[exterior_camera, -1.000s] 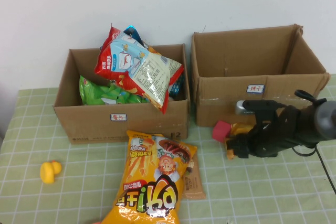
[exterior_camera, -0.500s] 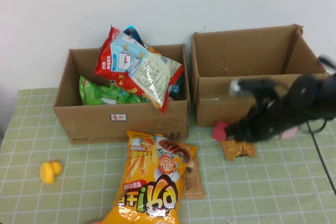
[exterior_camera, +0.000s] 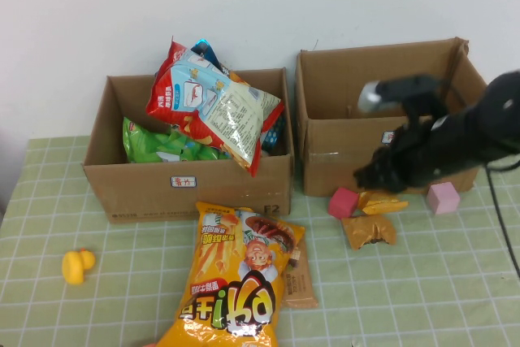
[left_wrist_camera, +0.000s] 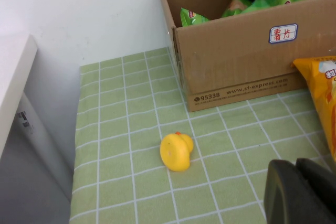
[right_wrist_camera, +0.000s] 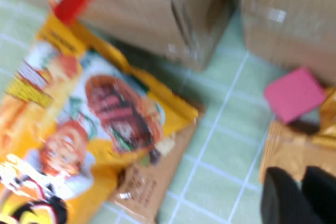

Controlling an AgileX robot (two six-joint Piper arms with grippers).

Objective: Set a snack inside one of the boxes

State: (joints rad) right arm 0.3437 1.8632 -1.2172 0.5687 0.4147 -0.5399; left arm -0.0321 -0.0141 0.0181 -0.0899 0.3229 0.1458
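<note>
Two brown cardboard boxes stand at the back. The left box (exterior_camera: 146, 188) is full of snack bags and also shows in the left wrist view (left_wrist_camera: 236, 72). The right box (exterior_camera: 333, 148) looks empty. My right gripper (exterior_camera: 364, 179) hovers in front of the right box, shut and empty, above a small brown snack packet (exterior_camera: 370, 231) and a yellow packet (exterior_camera: 383, 201). In the right wrist view the gripper (right_wrist_camera: 300, 192) is over the brown packet (right_wrist_camera: 294, 153). A big orange snack bag (exterior_camera: 240, 282) lies at the front centre. My left gripper (left_wrist_camera: 296, 182) is shut, high over the mat.
A pink cube (exterior_camera: 343, 201) lies by the right box's front corner, and another pink cube (exterior_camera: 443, 197) lies further right. A yellow rubber duck (exterior_camera: 78, 266) sits on the mat at the front left. A small brown packet (exterior_camera: 299, 282) lies beside the orange bag.
My right gripper rose from the table and moved back toward the right box. The small brown packet now lies uncovered on the mat. The second pink cube came into sight.
</note>
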